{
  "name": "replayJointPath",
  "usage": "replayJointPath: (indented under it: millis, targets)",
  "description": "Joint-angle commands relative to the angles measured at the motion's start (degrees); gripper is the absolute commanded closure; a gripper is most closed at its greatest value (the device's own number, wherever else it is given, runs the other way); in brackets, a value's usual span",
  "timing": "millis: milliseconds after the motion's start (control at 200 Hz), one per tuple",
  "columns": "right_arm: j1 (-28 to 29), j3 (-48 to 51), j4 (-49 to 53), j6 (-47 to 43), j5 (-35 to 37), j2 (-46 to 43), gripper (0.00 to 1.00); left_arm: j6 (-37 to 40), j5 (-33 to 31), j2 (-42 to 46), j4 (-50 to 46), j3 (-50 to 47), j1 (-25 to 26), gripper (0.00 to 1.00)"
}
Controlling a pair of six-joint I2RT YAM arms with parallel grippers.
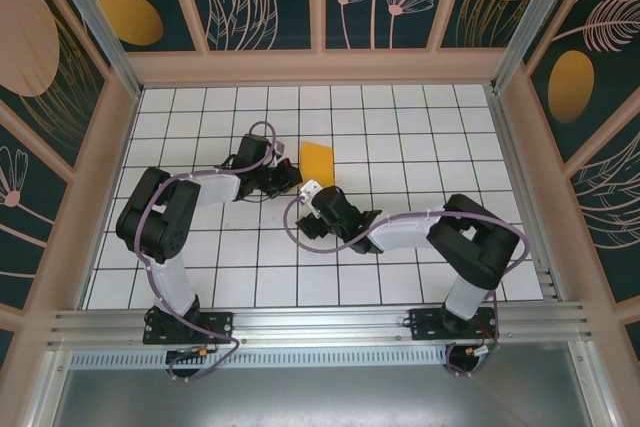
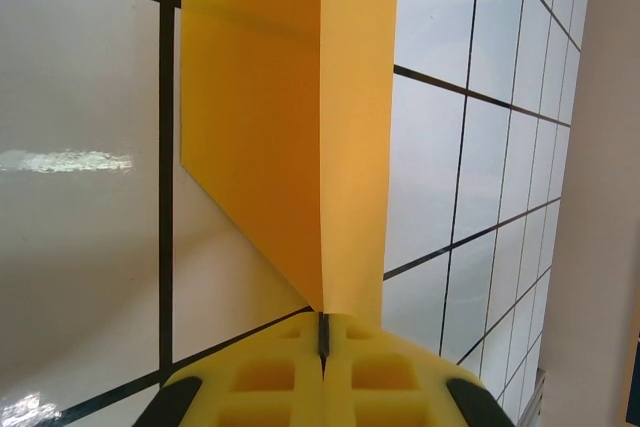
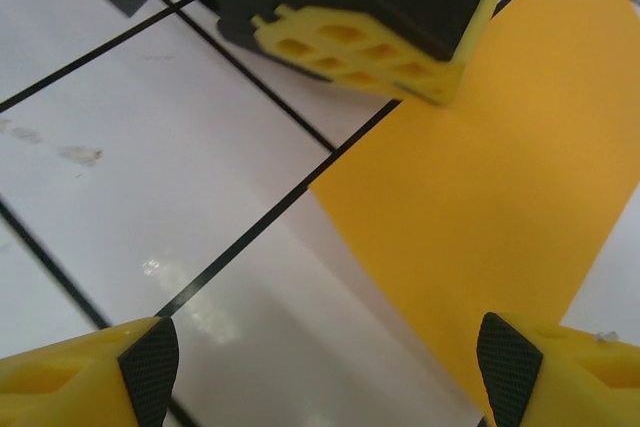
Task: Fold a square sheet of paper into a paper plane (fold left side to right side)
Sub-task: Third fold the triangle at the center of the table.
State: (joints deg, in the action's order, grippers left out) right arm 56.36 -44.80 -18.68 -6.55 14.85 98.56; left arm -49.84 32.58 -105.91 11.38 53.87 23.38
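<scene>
The square sheet of paper (image 1: 318, 161) is orange-yellow and sits mid-table, just right of my left gripper (image 1: 288, 176). In the left wrist view my left gripper (image 2: 323, 319) is shut on the sheet's near edge. The sheet of paper (image 2: 285, 117) rises from the jaws in two faces that meet at a straight line. My right gripper (image 1: 312, 193) is just below the sheet. In the right wrist view my right gripper (image 3: 330, 377) is open and holds nothing. There the sheet of paper (image 3: 490, 177) hangs above the tiles and casts a shadow, and the left gripper's fingers (image 3: 385, 52) pinch its edge.
The white tiled table (image 1: 400, 127) has black grid lines. Dark floral walls (image 1: 320, 67) in tan frames close it in at the back and both sides, and a metal rail (image 1: 320, 322) runs along the near edge by the arm bases.
</scene>
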Motion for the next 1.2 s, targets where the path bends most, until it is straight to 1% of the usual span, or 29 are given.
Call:
replayJointPath:
  millis: [0,145,285,395,455,515,535,575,661,746,861,956,986,1066,1196]
  targets:
    - [0.09,-3.97,-1.8,-4.82,4.2,2.83,0.2,-0.56,1.21,1.54,0.8,-0.56,0.27,1.0]
    - [-0.01,-6.61,-1.88,-6.57,4.47,5.37,0.28,-0.65,1.77,1.23,0.84,-0.58,0.27,1.0]
    - [-0.35,-7.5,-2.32,-7.25,4.78,6.21,0.42,-0.44,1.89,1.23,0.72,-0.52,0.27,1.0]
    - [-1.06,-7.28,-2.01,-7.16,3.73,5.55,0.6,-0.09,1.83,1.23,0.42,-0.4,0.27,1.0]
    - [-1.58,-7.21,-1.4,-7.24,2.4,5.09,0.75,0.18,1.55,1.12,0.21,-0.34,0.27,0.99]
    - [-1.9,-7.05,-0.63,-7.58,0.98,4.5,0.89,0.63,1.25,1.14,-0.19,-0.34,0.27,0.94]
    - [-2.02,-7.03,-0.23,-7.75,0.57,4.35,0.93,0.87,0.95,1.24,-0.43,-0.23,0.27,0.92]
    - [-2.12,-6.86,0.64,-8.07,-0.21,4.01,1.0,1.46,0.32,1.56,-1.16,-0.14,0.18,0.9]
    - [-2.46,-6.09,2.42,-8.35,-1.71,3.24,1.0,3.04,-0.37,2.36,-3.06,0.35,0.18,0.84]
    - [-3.28,-4.78,3.74,-7.63,-4.48,1.91,1.0,5.25,-0.86,3.53,-5.96,1.02,0.18,0.71]
    - [-4.0,-3.25,4.91,-6.1,-8.01,0.3,1.0,8.73,-3.7,6.0,-11.17,1.32,-0.08,0.55]
    - [-3.98,-2.9,5.53,-5.17,-9.85,0.03,1.0,11.07,-4.5,7.33,-13.99,1.37,-0.52,0.47]
    - [-3.95,-2.94,5.74,-4.86,-10.38,0.1,1.0,11.76,-4.37,9.27,-14.65,1.53,-0.52,0.46]
    - [-3.89,-2.91,5.79,-4.07,-11.2,0.29,1.0,13.08,-4.04,9.68,-16.36,1.5,-0.52,0.46]
    - [-3.84,-3.0,5.51,-3.1,-11.77,0.17,1.0,14.64,-4.72,7.29,-17.98,6.38,-0.52,0.52]
